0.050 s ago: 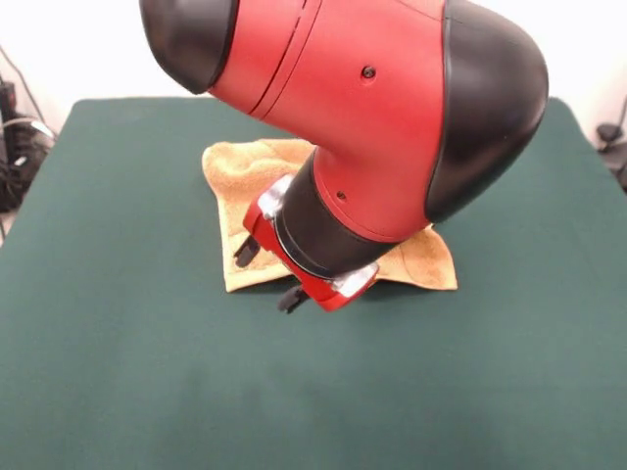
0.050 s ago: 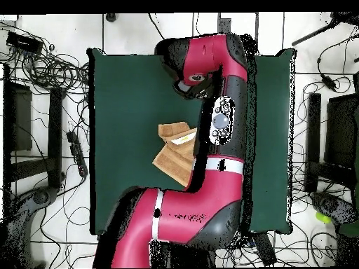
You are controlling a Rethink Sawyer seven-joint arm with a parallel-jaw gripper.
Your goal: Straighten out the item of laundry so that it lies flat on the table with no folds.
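The item of laundry is an orange-tan towel lying rumpled near the middle of the dark green table. The red and black arm hides much of it, leaving its left part and a right corner visible. In the overhead view the towel shows a folded-over flap at its upper end, and the table spreads wide around it. My gripper hangs tilted over the towel's near edge, open, its two black fingers apart with nothing between them. From overhead the gripper sits at the arm's far end.
Cables and black equipment lie on the floor beside the table's edges. More cables show past the table's left edge in the front view. Green table top lies on all sides of the towel.
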